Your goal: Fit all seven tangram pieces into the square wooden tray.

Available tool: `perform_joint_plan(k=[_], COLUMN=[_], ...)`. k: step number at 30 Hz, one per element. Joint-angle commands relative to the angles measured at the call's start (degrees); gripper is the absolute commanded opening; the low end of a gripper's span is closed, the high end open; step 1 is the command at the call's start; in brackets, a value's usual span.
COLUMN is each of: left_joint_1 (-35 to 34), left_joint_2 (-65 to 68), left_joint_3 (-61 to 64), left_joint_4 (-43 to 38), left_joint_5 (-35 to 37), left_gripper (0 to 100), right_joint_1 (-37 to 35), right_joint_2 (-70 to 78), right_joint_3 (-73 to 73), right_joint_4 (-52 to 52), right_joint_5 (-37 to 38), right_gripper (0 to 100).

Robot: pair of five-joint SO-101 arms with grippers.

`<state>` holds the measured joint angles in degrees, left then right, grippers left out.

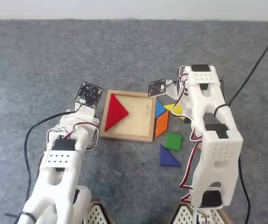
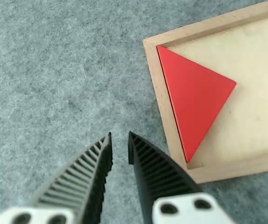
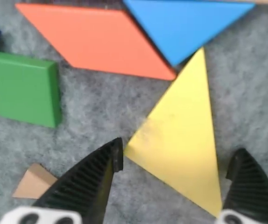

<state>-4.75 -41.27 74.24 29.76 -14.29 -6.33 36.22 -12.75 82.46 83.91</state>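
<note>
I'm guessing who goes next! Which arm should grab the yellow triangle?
The right arm. The right gripper hangs open over the yellow triangle; the left gripper is across the tray, beside the red triangle.

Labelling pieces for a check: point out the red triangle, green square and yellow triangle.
red triangle point(image 2: 193, 96), left wrist view, middle of its top face.
green square point(image 3: 18, 87), right wrist view, middle of its top face.
yellow triangle point(image 3: 183, 138), right wrist view, middle of its top face.
</note>
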Motion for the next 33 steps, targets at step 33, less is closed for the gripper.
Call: perform_joint_plan(k=[33], left_joint_1=[-0.3], left_joint_2=[-2.2], left_joint_3=[-0.4], left_joint_4=[-1.1], left_joint_5=[-0.9], left_gripper=[5], right_joint_1=[0.0], right_joint_2=[-15.0], right_joint_3=[-4.7], right_joint_4=[2.2], right_joint_5=[-12.7], right_gripper=[17.2])
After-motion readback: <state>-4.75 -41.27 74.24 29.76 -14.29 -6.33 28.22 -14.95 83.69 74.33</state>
